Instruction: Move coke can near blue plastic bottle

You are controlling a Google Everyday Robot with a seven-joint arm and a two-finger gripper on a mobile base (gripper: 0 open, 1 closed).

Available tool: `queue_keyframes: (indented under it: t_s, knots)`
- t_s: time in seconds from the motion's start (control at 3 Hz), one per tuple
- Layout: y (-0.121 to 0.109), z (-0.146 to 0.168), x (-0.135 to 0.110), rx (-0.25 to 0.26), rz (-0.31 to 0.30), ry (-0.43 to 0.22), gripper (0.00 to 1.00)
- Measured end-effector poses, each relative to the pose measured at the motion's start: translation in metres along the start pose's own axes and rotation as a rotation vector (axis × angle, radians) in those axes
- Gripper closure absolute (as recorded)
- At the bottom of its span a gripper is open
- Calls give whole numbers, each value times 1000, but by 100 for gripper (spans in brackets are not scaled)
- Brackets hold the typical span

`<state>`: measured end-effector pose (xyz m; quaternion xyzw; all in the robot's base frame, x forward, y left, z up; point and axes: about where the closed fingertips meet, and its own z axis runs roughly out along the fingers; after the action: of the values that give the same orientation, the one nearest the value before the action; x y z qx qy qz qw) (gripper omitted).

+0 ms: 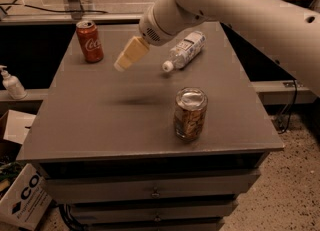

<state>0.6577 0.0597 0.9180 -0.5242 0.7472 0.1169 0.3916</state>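
The coke can, red with a silver top, stands upright at the far left of the grey table. The blue plastic bottle, clear with a white cap and a white-bluish label, lies on its side at the far middle-right. My gripper hangs above the table between the two, to the right of the can and apart from it. Its tan fingers point down and to the left. The white arm reaches in from the upper right.
A glass jar with a silver lid and tan contents stands near the table's front right. A white pump bottle stands on a ledge to the left. A cardboard box lies on the floor at the lower left.
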Motion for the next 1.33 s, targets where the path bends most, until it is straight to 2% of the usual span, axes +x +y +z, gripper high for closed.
queue_keyframes:
  t_s: [0.33, 0.67, 1.0, 1.33]
  knots:
    - [-12, 15, -17, 22, -10, -50, 0]
    - [-34, 37, -33, 68, -3, -77, 0]
    - [-43, 64, -44, 70, 29, -83, 0]
    - [-44, 94, -48, 50, 42, -58, 0]
